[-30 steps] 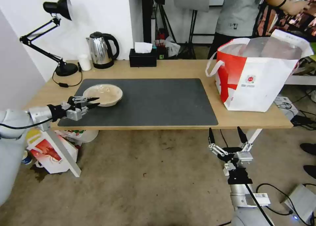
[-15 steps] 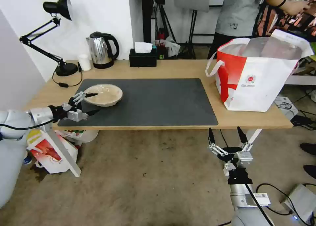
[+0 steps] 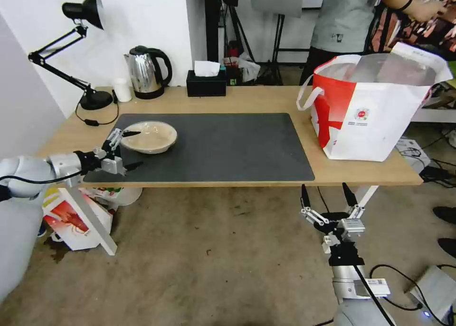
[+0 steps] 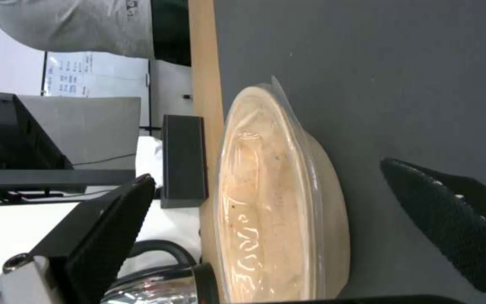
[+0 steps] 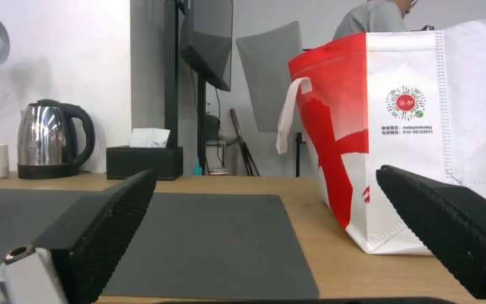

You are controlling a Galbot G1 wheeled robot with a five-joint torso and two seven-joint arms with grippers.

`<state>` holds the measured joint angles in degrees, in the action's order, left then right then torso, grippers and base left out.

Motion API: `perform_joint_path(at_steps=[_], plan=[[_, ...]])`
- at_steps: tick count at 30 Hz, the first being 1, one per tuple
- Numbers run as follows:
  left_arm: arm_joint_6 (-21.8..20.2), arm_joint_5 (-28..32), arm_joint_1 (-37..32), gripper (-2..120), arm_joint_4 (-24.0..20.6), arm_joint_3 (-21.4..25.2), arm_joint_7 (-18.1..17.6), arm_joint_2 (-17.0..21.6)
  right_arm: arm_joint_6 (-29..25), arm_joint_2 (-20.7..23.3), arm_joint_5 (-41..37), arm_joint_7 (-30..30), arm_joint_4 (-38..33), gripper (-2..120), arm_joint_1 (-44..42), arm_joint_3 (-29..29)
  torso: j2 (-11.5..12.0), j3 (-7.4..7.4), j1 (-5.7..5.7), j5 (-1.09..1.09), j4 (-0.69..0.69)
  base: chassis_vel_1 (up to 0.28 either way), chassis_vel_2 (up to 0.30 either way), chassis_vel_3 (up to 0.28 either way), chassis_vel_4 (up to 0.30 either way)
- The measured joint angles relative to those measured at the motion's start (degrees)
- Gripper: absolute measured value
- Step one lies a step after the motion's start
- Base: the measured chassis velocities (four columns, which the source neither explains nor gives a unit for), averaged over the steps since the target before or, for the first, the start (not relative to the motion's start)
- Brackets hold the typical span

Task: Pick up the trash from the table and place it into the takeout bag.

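Note:
A shallow beige bowl [image 3: 151, 137] of trash, covered with clear film, rests on the left part of the dark grey mat [image 3: 228, 145] on the table [image 3: 256, 100]. My left gripper [image 3: 137, 148] is open at the bowl's left side, one finger over the rim and the other near the mat's front edge. In the left wrist view the bowl [image 4: 276, 198] lies between the spread fingers of the left gripper [image 4: 268, 171]. The takeout bag [image 3: 375, 112] stands open at the table's right end. My right gripper [image 3: 324, 188] is held open in front of the table's front edge, a little higher than the table top, facing the bag [image 5: 400, 139].
At the back of the table stand a steel kettle [image 3: 147, 72], a black tissue box [image 3: 205, 83], a white cup [image 3: 122, 89] and a black desk lamp [image 3: 88, 55]. A smaller red-and-white bag [image 3: 71, 217] lies on the floor at the left. A person stands behind the takeout bag.
My left gripper was nearly shut beside the bowl and has opened wide, its fingers now spread around the bowl's left rim. The bowl and the right arm have not moved.

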<state>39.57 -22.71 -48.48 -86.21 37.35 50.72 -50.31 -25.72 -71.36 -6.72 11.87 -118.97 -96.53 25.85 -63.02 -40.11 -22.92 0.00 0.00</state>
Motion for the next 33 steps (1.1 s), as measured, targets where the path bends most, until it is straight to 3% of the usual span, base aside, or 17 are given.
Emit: perform_joint_path(at_steps=[13, 17, 23, 25, 27, 29, 31, 33], plan=[[0.47, -2.27, 4.65, 100, 3.99, -2.86, 0.05, -2.34, 0.0, 0.0, 0.0, 0.0, 0.0, 100, 0.0, 0.0, 0.0, 0.0, 0.01, 0.0, 0.0, 0.0, 0.0, 0.0, 0.0], [0.47, -2.67, 6.31, 93, 5.39, -3.78, 0.36, -2.92, 0.0, 0.0, 0.0, 0.0, 0.0, 100, 0.0, 0.0, 0.0, 0.0, 0.0, 0.0, 0.0, 0.0, 0.0, 0.0, 0.0], [0.31, -2.73, 8.25, 65, 7.26, -4.5, 1.98, -3.66, 0.0, 0.0, 0.0, 0.0, 0.0, 100, 0.0, 0.0, 0.0, 0.0, 0.0, 0.0, 0.0, 0.0, 0.0, 0.0, 0.0], [0.31, -2.73, 8.32, 63, 7.32, -4.53, 2.05, -3.67, 0.0, 0.0, 0.0, 0.0, 0.0, 100, 0.0, 0.0, 0.0, 0.0, 0.0, 0.0, 0.0, 0.0, 0.0, 0.0, 0.0], [0.24, -2.69, 8.7, 50, 7.53, -4.6, 2.72, -3.69, 0.0, 0.0, 0.0, 0.0, 0.0, 100, 0.0, 0.0, 0.0, 0.0, 0.0, 0.0, 0.01, 0.0, 0.0, 0.0, 0.0], [0.22, -2.67, 8.76, 48, 7.55, -4.6, 2.83, -3.69, 0.0, 0.0, 0.0, 0.0, 0.0, 100, 0.0, 0.0, 0.0, 0.0, 0.0, 0.0, 0.0, 0.0, 0.0, 0.0, 0.0], [0.11, -2.51, 8.98, 36, 7.58, -4.58, 3.66, -3.65, 0.0, 0.0, 0.0, 0.0, 0.0, 100, 0.0, 0.0, 0.0, 0.0, 0.01, 0.0, 0.0, 0.0, 0.0, 0.0, 0.0], [0.09, -2.47, 9.02, 33, 7.59, -4.56, 3.89, -3.64, 0.0, 0.0, 0.0, 0.0, 0.0, 100, 0.0, 0.0, 0.0, 0.0, 0.0, 0.0, 0.0, 0.0, 0.0, 0.0, 0.0]])
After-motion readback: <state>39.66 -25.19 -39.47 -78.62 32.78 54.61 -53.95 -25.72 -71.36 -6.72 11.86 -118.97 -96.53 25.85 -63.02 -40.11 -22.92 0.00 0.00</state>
